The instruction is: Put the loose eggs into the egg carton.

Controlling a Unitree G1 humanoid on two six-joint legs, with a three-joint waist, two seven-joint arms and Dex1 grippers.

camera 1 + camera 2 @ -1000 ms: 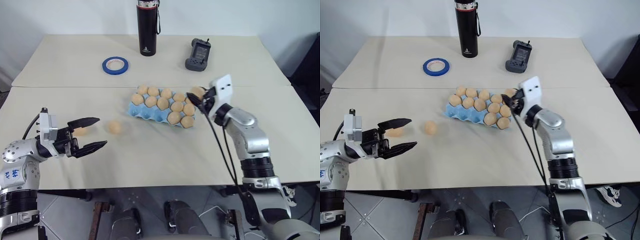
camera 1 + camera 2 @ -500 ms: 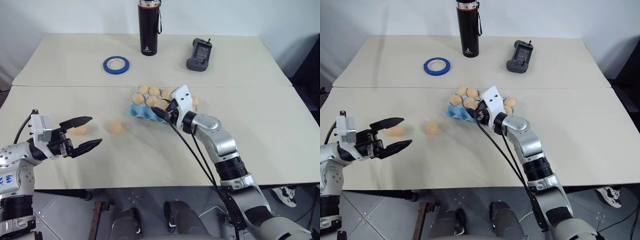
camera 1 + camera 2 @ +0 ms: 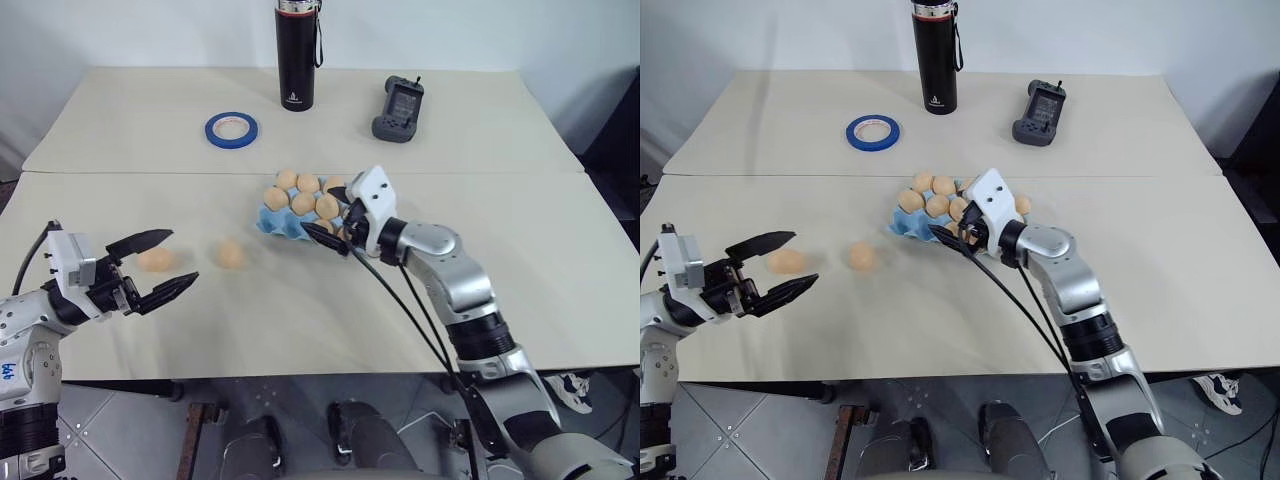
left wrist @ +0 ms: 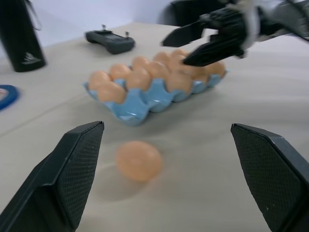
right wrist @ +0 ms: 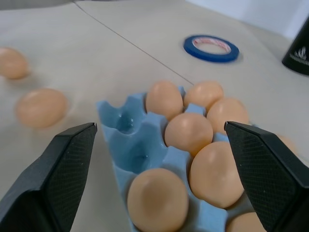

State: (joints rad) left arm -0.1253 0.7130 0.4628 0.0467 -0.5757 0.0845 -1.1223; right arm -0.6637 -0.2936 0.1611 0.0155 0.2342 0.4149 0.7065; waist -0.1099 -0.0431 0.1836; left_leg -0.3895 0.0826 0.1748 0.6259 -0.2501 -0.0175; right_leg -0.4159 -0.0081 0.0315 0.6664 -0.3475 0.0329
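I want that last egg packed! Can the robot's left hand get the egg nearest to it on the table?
Probably yes. The left gripper is open and the nearest loose egg lies right by its fingers on the bare table, with nothing between them.

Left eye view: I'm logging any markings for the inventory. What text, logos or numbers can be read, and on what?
Black bottle: small white logo, with text under it too small to read.
Black handheld device: nothing readable.
Blue tape ring, egg carton, loose eggs: none.
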